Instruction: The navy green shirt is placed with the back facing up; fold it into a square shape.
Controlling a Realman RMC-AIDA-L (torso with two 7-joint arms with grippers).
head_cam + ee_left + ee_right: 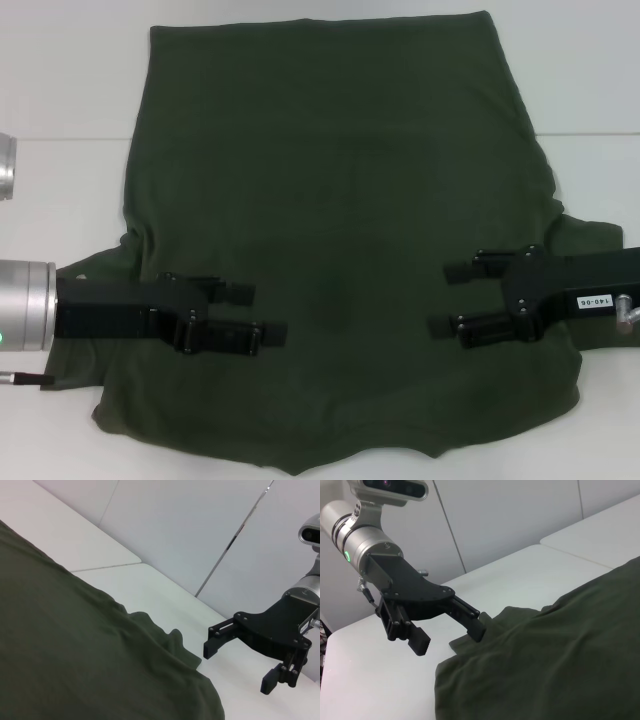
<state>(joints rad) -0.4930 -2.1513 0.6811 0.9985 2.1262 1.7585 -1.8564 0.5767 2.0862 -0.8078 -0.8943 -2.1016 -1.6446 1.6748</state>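
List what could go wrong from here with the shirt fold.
1. Both grippers, left and right, hang open over the navy green shirt, apart from any edge; closing here would likely pinch mid-fabric and bunch it.
2. The sleeve areas near both arms look rumpled, so a fold may trap wrinkles.
3. The near edge is uneven, so the square may come out skewed.
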